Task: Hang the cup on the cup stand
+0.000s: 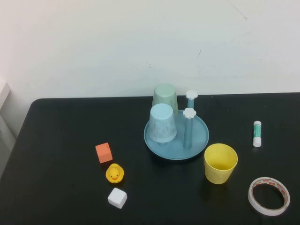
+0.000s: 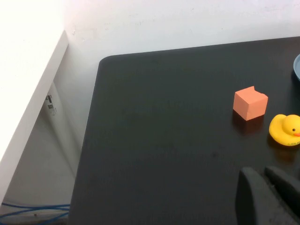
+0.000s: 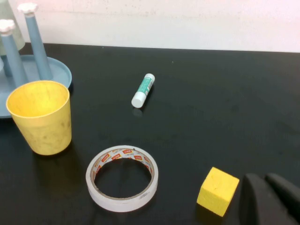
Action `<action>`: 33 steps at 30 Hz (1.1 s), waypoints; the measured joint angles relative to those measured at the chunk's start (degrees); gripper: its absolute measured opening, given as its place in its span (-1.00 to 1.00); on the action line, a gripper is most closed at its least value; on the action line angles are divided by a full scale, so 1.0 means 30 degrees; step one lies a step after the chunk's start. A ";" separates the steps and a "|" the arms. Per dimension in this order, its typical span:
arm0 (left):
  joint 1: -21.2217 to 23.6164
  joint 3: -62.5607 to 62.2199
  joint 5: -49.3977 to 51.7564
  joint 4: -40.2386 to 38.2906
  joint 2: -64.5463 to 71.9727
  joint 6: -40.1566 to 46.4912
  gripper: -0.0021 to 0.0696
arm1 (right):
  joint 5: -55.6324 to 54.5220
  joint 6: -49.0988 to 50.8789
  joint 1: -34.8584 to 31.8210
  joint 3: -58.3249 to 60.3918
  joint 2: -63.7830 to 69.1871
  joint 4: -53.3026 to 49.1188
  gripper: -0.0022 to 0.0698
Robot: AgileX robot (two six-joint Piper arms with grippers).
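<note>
The cup [image 1: 220, 163] is standing mouth-up at lower right of the high view, just beside the cup stand [image 1: 198, 140], not yet hung. Left gripper [image 2: 269, 194] and right gripper [image 3: 272, 197] are sitting clenched, empty, parked clear.

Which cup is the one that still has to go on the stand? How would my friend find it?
Find the round teal cup stand in the middle of the black table. Just off its rim, on the robot's right and nearer side, the yellow cup stands alone on the tabletop. It is yellow and mouth up, while the light blue cup and pale green cup sit upside down on the stand.
</note>
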 joint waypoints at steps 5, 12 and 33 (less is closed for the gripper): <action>0.0000 0.0000 0.0000 0.0000 0.0000 -0.0041 -0.95 | 0.0000 0.0000 0.0000 0.0000 0.0000 0.0000 -0.94; 0.0000 0.0000 0.0000 0.0000 0.0000 -0.0072 -0.95 | 0.0000 0.0000 0.0000 0.0000 0.0000 0.0000 -0.94; 0.0000 0.0070 -0.1135 0.0035 0.0000 -0.0031 -0.95 | -0.2160 0.0000 0.0000 0.0221 0.0000 0.0073 -0.94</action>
